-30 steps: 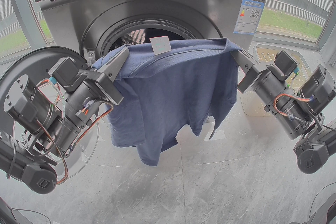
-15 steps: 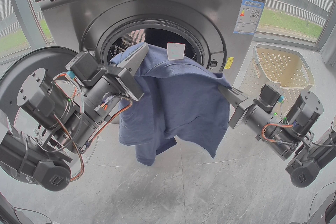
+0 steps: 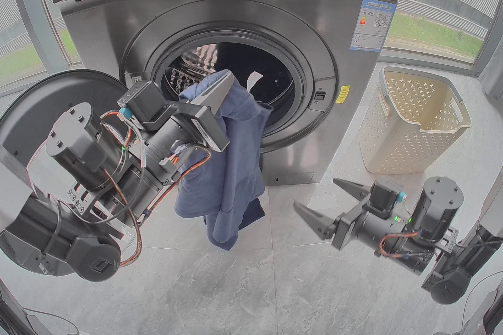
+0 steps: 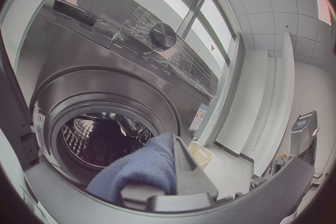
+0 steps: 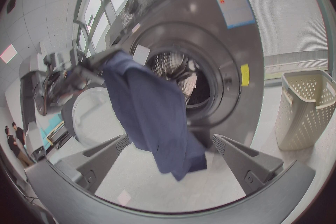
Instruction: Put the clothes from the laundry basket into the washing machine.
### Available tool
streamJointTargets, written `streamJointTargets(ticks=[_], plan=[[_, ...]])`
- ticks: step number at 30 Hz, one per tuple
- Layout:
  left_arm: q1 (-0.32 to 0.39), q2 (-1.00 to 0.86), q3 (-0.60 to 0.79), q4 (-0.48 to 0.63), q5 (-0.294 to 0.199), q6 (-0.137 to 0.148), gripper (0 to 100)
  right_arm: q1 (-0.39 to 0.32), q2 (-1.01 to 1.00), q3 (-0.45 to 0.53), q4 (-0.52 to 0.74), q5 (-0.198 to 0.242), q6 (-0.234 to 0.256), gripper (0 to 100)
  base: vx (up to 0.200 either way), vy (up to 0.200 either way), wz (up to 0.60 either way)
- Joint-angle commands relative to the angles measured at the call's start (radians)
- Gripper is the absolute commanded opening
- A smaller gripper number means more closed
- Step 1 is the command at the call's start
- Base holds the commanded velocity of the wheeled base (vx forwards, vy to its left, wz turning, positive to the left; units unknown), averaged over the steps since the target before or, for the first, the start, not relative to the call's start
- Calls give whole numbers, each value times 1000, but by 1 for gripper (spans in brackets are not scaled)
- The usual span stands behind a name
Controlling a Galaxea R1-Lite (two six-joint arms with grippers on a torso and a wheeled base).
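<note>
A dark blue shirt [image 3: 230, 158] hangs from my left gripper [image 3: 216, 89], which is shut on its upper edge just in front of the washing machine's open drum [image 3: 246, 74]. The shirt's white label sits at the drum mouth and its lower part dangles over the floor. In the left wrist view the shirt [image 4: 140, 167] bunches between the fingers [image 4: 190, 172], with the drum [image 4: 98, 137] behind. My right gripper [image 3: 315, 193] is low over the floor to the right, open and holding nothing. From the right wrist view the shirt [image 5: 154, 109] hangs beyond the spread fingers [image 5: 241, 156].
The round machine door [image 3: 63, 90] stands swung open at the left, behind my left arm. A beige laundry basket [image 3: 419, 121] stands on the floor right of the machine, its inside showing no clothes. Grey floor tiles [image 3: 293, 289] lie in front.
My right gripper let go of the shirt, opened and dropped down and back. The left gripper carried the shirt closer to the drum. The shirt now hangs from the left gripper alone.
</note>
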Motion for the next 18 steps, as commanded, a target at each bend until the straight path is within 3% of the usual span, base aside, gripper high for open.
streamJointTargets(ticks=[1,5,12,13,18], plan=[[7,9,-25,3,-1,0,0,58,62,93,-3,9,-5,100,0,0,0],[4,12,-35,-3,-1,-1,0,59,105,72,-4,9,-5,100,0,0,0],[1,5,-33,-9,-1,-1,0,24,189,-71,-4,11,1,100,0,0,0],[0,0,-33,-9,-2,-1,0,2,217,-131,-6,18,1,100,0,0,0],[-2,-3,-30,-12,-5,0,0,-31,281,-252,-11,63,-3,100,0,0,0]])
